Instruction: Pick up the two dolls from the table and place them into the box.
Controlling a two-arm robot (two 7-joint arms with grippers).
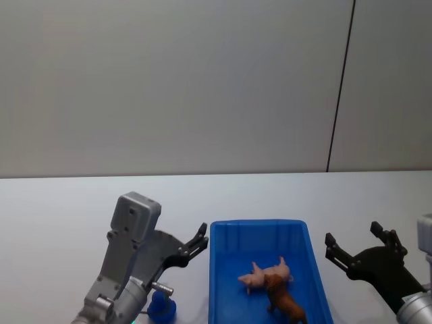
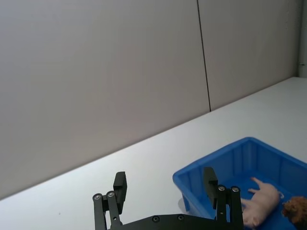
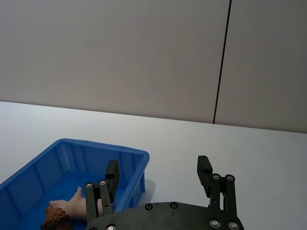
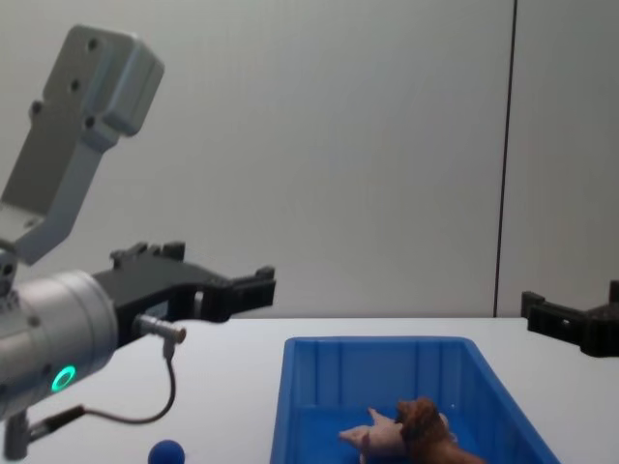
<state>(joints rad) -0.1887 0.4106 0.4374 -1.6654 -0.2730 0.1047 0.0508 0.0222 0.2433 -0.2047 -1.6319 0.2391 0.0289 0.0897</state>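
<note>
The head view looks down into the box (image 1: 258,223), where the pink doll (image 1: 262,274) touches the brown doll (image 1: 286,302) at its 5 o'clock; the wrist views show each finger gap. The left gripper (image 1: 196,243) hovers at the box's 10 o'clock, the right gripper (image 1: 352,237) at 2 o'clock, both pointing forward, spread wide, empty, clear of the dolls.

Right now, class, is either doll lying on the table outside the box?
No, both the pink doll and the brown doll lie inside the blue box.

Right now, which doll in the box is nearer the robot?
The reddish-brown furry doll; the pale pink doll lies beyond it, farther back in the blue box.
</note>
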